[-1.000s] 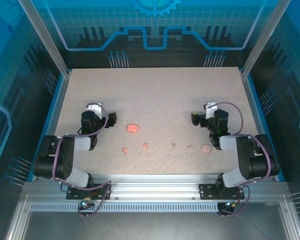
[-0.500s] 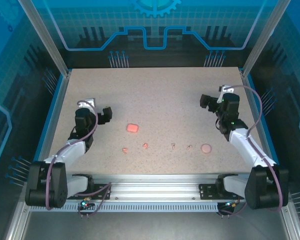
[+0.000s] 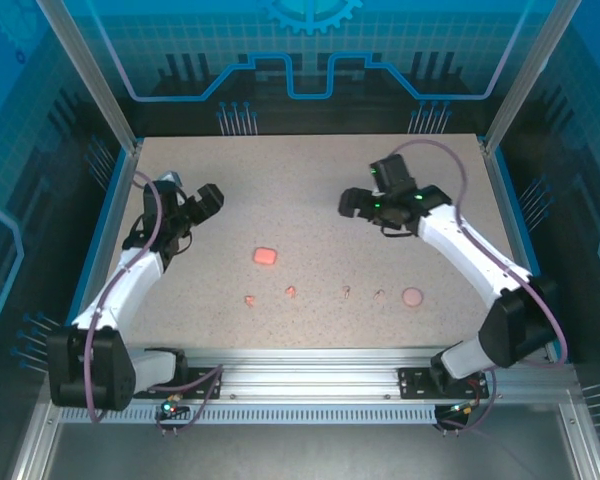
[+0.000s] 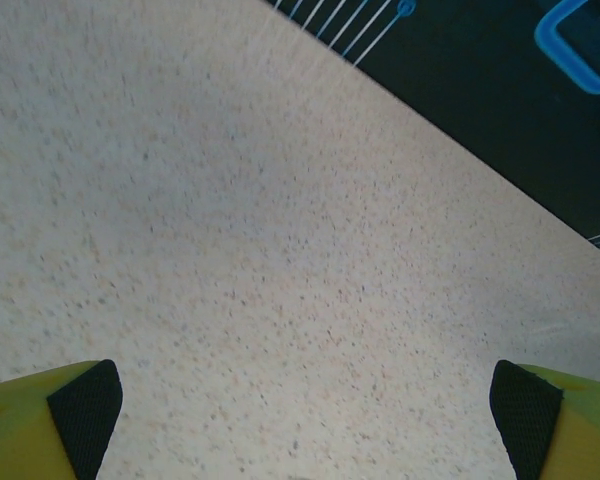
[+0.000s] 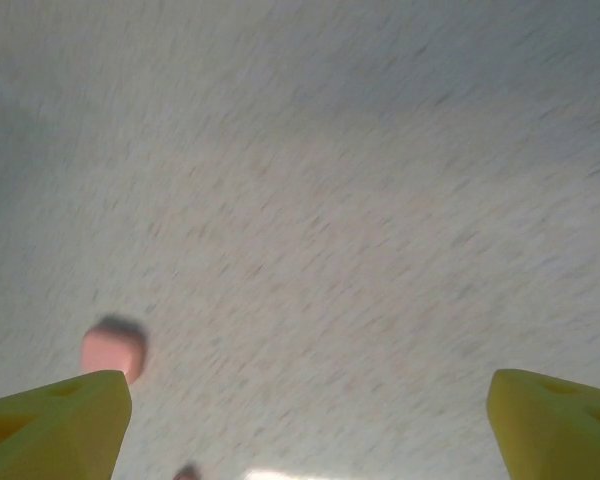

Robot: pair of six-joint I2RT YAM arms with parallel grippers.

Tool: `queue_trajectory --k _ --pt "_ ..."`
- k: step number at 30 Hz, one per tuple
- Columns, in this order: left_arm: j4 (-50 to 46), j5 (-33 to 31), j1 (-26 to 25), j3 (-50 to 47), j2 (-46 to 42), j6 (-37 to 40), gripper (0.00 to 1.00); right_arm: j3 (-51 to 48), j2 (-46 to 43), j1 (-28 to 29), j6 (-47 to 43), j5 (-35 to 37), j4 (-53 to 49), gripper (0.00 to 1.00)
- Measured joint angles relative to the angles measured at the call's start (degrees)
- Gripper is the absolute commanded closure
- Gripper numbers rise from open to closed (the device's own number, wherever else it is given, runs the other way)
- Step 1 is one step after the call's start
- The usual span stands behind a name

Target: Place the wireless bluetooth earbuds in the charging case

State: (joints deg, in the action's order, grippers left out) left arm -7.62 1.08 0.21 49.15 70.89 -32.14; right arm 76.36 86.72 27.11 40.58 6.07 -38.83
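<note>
On the speckled, stone-like counter (image 3: 310, 170), the glossy, pillow-shaped pink charging case (image 3: 266, 256) is seen near the middle. One tiny lumpy earbud (image 3: 249, 299) and a second earbud (image 3: 291, 291) are laid nearer the arms. The left claw (image 3: 210, 198) and right claw (image 3: 351, 203) are held spread, well apart from them.

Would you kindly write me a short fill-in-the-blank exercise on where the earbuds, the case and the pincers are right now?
1. The left pincer and the right pincer both stand ___.
2. The left earbud and the right earbud lie on the table, ___ the arm bases and the charging case.
3. The charging case is held by ___ pincer.

Missing words: open; between; neither
</note>
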Motion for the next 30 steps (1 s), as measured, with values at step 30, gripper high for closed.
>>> queue_trajectory --k 30 --pt "-10.93 1.29 7.85 4.04 7.48 -16.28 0.01 67.98 60.37 26.64 26.80 10.62 -31.19 0.20"
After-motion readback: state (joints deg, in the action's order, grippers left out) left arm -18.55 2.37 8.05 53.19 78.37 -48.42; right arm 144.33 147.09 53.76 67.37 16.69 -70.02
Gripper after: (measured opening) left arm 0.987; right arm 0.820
